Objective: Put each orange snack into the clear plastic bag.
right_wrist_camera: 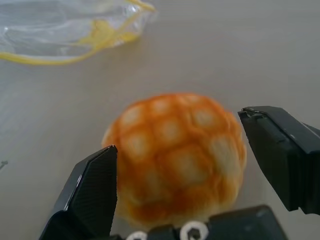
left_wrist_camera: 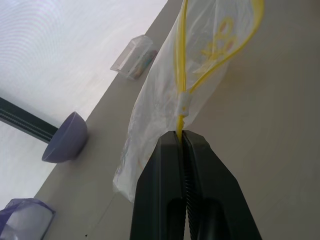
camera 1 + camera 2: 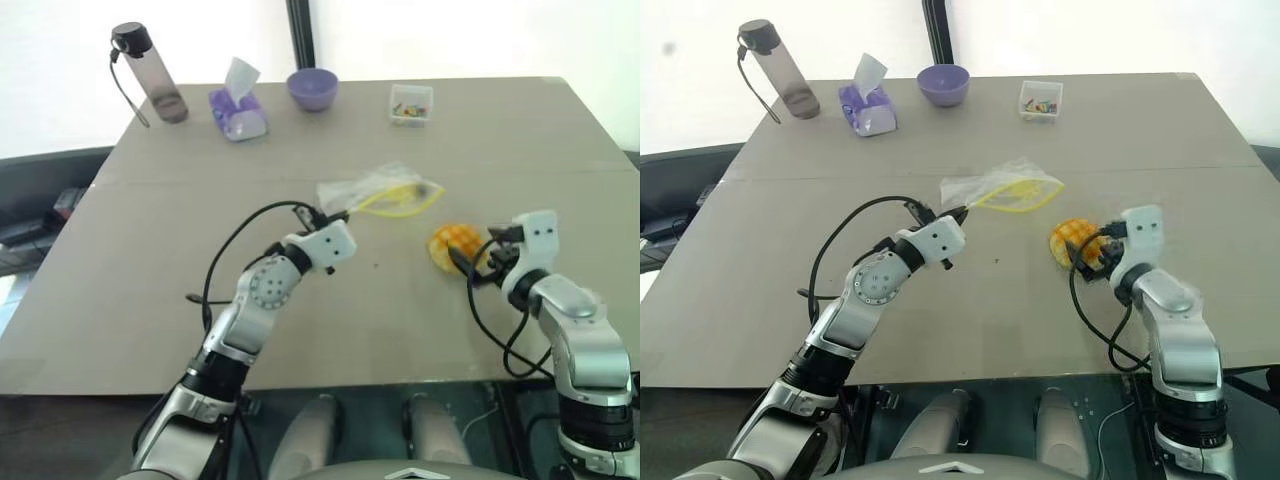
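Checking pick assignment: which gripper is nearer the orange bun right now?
Right. The right gripper is open, its fingers either side of the orange bun on the table. The left gripper is off to the bun's left, shut on the clear plastic bag.

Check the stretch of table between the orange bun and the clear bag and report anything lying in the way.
Nothing visible lies between them. The orange bun sits on bare table with the right gripper open around it, and the clear bag, pinched by the left gripper, lies just beyond.

Crinkly glossy plastic bag (image 3: 385, 190), matt smooth table (image 3: 300, 330), matt bun (image 1: 177, 157)
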Controlling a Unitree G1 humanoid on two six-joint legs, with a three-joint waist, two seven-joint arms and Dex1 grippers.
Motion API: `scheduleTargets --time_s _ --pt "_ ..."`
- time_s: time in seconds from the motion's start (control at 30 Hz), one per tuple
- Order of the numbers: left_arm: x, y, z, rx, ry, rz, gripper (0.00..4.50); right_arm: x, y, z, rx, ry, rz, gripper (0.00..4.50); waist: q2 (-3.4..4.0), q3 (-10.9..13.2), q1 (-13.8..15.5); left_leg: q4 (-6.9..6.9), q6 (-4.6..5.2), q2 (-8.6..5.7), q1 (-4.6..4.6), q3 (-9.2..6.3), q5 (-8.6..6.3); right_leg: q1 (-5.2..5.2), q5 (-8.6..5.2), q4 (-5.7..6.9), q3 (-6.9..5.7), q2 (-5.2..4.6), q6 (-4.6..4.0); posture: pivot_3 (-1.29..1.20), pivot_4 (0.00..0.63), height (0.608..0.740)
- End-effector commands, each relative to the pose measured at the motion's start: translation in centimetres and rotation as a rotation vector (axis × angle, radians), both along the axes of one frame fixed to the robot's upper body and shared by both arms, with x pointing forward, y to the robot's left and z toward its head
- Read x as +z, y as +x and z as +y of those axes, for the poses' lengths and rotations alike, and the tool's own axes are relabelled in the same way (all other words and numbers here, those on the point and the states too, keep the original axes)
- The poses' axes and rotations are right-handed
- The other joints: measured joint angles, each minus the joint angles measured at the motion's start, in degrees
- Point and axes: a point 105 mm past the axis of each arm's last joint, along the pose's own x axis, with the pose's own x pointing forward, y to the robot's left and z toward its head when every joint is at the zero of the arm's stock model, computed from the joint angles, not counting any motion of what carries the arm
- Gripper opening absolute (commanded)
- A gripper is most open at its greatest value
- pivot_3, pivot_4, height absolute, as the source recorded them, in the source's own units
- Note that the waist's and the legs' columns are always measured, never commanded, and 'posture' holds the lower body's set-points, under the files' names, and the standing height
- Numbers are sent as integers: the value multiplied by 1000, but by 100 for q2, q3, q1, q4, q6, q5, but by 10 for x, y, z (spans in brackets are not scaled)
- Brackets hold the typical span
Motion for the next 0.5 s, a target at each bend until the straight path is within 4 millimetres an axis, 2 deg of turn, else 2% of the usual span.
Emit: scheduleTargets --time_s 0.03,0.07,0.13,0.2,0.23,0.4,0.43,0.5 --pt "13 0 -2 -6 -14 -49 0 -4 -6 3 8 43 59 4449 -1 0 10 0 0 0 0 0 0 1 0 0 0 0 0 0 150 740" --pt "13 1 -1 -5 -13 -49 0 -7 -6 2 6 34 70 3954 -1 -1 11 1 0 0 0 0 0 1 0 -1 -1 -1 0 0 150 740" --pt "14 2 -1 -3 -12 -50 0 -8 -6 2 5 32 78 3655 -1 -1 12 1 0 -1 0 0 0 1 0 -2 -1 -1 0 0 150 740" --pt "14 2 0 0 -11 -51 0 -7 -5 3 12 15 68 2792 -1 -1 12 1 0 -1 0 -1 0 1 0 -2 -2 -1 1 0 150 740" --pt "14 2 0 1 -11 -50 0 -7 -4 3 13 12 66 2525 -1 -1 12 1 0 -1 0 0 0 1 0 -2 -2 -1 1 0 150 740" --pt "11 1 -1 1 -7 -40 0 0 -2 -1 21 -10 33 297 -1 -1 14 1 0 -1 0 -1 0 2 0 -2 -2 -2 1 0 150 740" --pt "10 2 0 6 -2 -39 0 4 -2 -2 34 -2 18 35 -1 -1 14 1 0 -1 -1 0 0 2 0 -3 -2 -2 1 0 150 740" --pt "10 4 3 27 1 -43 0 15 -5 2 100 43 -9 35 -1 0 14 1 0 -1 -1 0 0 2 0 -3 -2 -3 1 0 150 740"
